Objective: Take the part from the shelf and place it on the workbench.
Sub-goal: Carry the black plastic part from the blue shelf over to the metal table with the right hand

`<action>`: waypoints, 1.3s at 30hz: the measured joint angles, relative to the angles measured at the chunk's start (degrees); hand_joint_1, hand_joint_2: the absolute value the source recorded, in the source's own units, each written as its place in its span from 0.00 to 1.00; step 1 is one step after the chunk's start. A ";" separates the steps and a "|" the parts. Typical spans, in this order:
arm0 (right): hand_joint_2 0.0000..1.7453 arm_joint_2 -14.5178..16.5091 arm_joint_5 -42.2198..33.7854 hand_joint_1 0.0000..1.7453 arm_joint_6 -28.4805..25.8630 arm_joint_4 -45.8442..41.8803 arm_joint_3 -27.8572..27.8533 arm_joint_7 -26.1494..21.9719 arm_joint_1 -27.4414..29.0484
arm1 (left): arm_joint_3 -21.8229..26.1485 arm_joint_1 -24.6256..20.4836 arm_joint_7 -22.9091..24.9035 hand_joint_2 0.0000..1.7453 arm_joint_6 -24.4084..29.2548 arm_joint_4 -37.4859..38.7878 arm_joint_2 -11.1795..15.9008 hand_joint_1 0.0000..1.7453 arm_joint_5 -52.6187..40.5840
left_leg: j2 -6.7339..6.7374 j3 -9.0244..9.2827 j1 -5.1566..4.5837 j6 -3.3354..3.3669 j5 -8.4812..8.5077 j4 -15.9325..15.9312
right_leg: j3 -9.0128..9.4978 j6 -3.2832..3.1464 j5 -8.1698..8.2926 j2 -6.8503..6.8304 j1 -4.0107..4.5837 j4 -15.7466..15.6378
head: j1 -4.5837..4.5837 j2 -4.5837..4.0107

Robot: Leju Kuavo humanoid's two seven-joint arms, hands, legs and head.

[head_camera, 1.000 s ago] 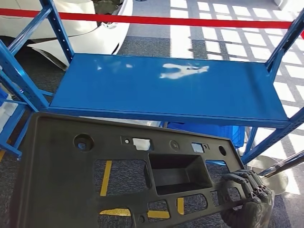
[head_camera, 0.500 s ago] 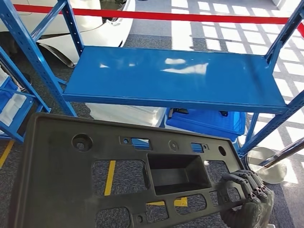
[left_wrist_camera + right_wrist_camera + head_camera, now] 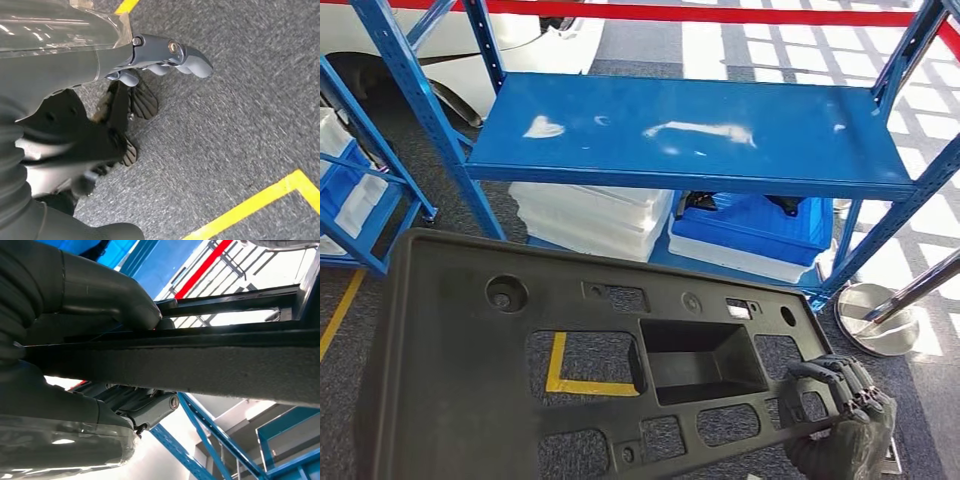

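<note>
Holding the part clear of the shelf

Head view: the right hand [image 3: 841, 425] grips the near right edge of the part [image 3: 456, 370], a wide black panel with cut-outs that spreads across the lower picture, above grey carpet [image 3: 924, 400] with yellow lines [image 3: 580, 375]. Beyond it stands the blue shelf [image 3: 682, 130], its top board bare; white trays [image 3: 588, 218] and a blue bin [image 3: 758, 228] sit on the level below. A red barrier [image 3: 697, 12] runs behind.

Left wrist view: the left hand [image 3: 151, 75] hangs over the carpet, thumb out and dark fingers [image 3: 143, 100] loosely curled; it holds nothing.

Right wrist view: the thumb [image 3: 113, 297] presses on one face of the part's edge and the fingers [image 3: 143, 405] clamp the other face, with the shelf's blue frame behind.
</note>
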 joint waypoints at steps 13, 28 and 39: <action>1.00 0.11 -5.41 1.00 -0.02 -0.12 -0.32 -1.54 0.03 | 0.09 0.07 -0.14 1.00 -0.01 0.00 -0.06 0.00 0.00 | 0.66 -7.63 -0.57 2.73 6.05 -0.51 | 6.34 1.82 -5.63 0.74 -0.60 4.89 | 0.26 -0.01; 1.00 1.20 -8.73 1.00 -0.10 -1.16 -1.48 -3.33 0.63 | 0.22 0.31 -0.49 1.00 0.19 0.00 -0.09 0.00 0.00 | 0.11 -14.87 -0.13 -0.18 -2.57 16.57 | 8.17 -1.15 -3.63 0.40 -0.24 -4.37 | 0.04 -0.01; 1.00 2.42 -8.54 1.00 -0.13 -1.25 -3.20 -4.00 1.07 | 0.25 0.21 -0.41 1.00 0.25 0.00 -0.07 0.00 0.00 | 0.06 -5.98 0.15 2.27 3.65 0.43 | 1.26 1.79 -9.91 0.34 -0.47 8.00 | 0.22 0.00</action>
